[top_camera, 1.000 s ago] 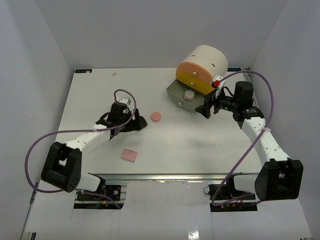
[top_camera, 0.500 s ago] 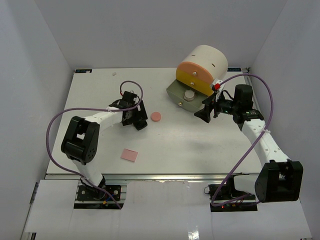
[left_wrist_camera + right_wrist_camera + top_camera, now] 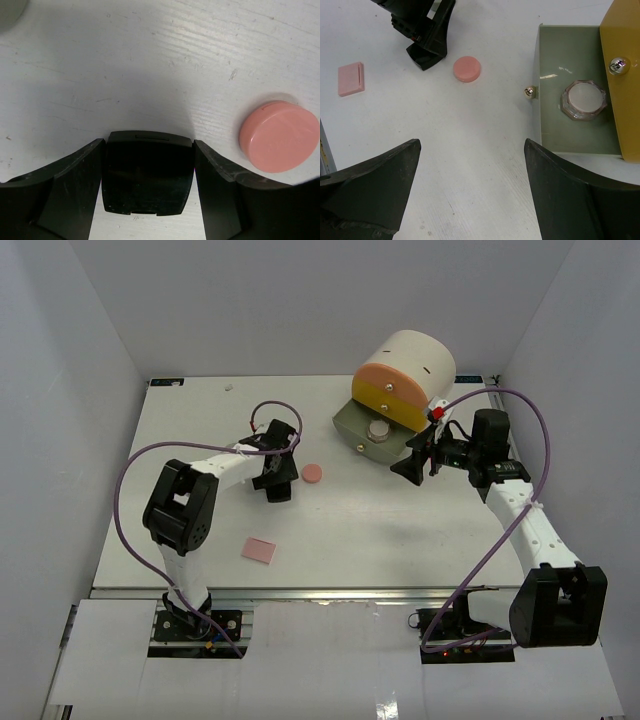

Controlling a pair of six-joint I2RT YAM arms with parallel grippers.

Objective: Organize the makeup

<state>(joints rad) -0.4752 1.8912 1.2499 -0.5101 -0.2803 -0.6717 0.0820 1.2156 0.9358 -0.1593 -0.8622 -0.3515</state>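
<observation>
Open grey drawer (image 3: 560, 132) holds one round compact (image 3: 584, 100). Left gripper (image 3: 148, 150) pinches the black case (image 3: 147, 172) by both sides. Right gripper (image 3: 471, 145) stands near the drawer, fingers spread.

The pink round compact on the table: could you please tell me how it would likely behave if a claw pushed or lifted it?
The pink round compact looks rigid and lies flat on its broad face, so a push would probably slide it, not roll it. Its smooth curved rim may slip in a sideways pinch. Being small, it is likely light.
</observation>
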